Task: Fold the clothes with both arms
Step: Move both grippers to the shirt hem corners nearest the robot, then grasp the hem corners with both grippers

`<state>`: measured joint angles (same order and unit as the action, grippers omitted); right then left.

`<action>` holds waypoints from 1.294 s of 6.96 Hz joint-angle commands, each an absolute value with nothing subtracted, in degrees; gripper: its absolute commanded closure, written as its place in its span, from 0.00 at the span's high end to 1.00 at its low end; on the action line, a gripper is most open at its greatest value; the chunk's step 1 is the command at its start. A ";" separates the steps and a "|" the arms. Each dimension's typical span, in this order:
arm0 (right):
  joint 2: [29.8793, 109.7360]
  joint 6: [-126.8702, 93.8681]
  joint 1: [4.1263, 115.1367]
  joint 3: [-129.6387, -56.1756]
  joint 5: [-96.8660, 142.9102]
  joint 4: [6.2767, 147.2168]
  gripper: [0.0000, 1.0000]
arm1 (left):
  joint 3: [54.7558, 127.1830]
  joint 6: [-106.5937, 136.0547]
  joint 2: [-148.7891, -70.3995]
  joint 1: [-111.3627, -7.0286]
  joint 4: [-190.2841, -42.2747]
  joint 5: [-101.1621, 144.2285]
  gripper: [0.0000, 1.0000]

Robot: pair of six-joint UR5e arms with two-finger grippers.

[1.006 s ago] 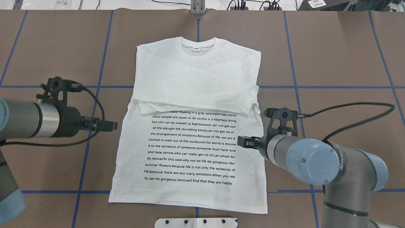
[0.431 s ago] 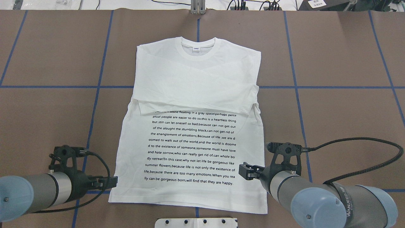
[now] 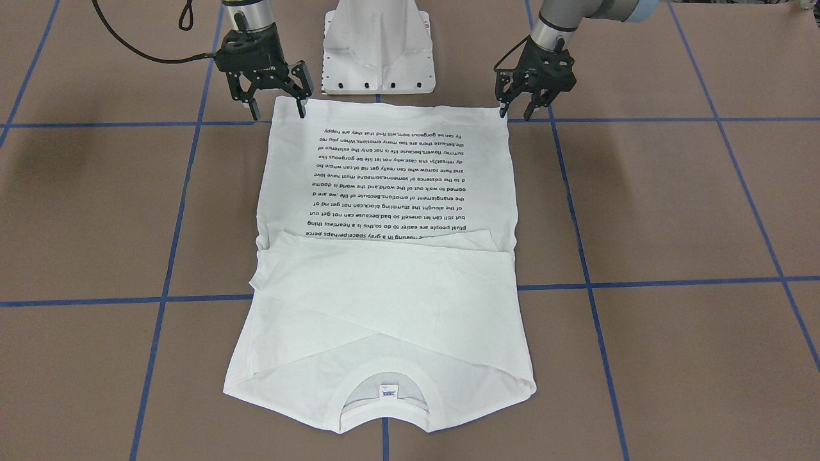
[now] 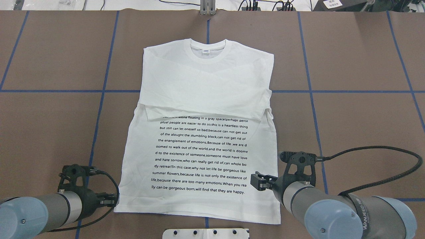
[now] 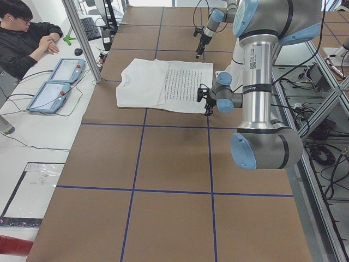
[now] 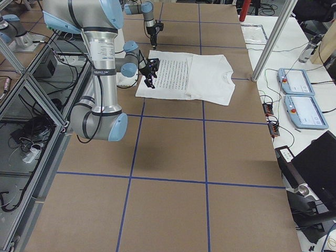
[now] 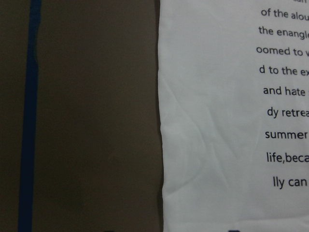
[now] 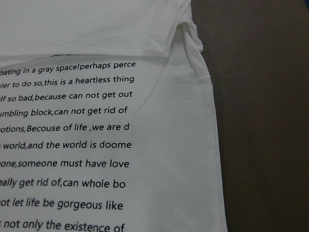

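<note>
The clothes are one white long-sleeved T-shirt, lying flat with its black text up and its sleeves folded across the chest. The collar points away from the robot and the hem lies nearest its base. My left gripper is open at the hem corner on my left, one fingertip on each side of the shirt's edge. My right gripper is open wide at the other hem corner, one finger over the cloth and one over the table. Neither holds anything. The wrist views show only the shirt's side edges.
The white pedestal base stands just behind the hem, between the two arms. Blue tape lines cross the brown table. A person sits at a side bench with control tablets. Cables lie along the far edge.
Both arms have drawn back along the shirt's sides, from about mid-length to the hem corners near the base. The right gripper has stayed open, and the left has partly closed. The shirt has not moved.
</note>
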<state>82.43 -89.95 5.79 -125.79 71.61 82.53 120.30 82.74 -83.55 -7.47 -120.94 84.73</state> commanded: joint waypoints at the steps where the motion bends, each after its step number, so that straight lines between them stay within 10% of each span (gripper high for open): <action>1: 82.35 -89.91 5.63 -125.77 71.54 82.53 1.00 | 119.88 82.79 -83.76 -7.12 -120.85 84.73 0.46; 9: 82.35 -89.91 5.54 -125.68 71.46 82.53 1.00 | 117.51 82.88 -87.10 -4.57 -120.59 84.81 0.41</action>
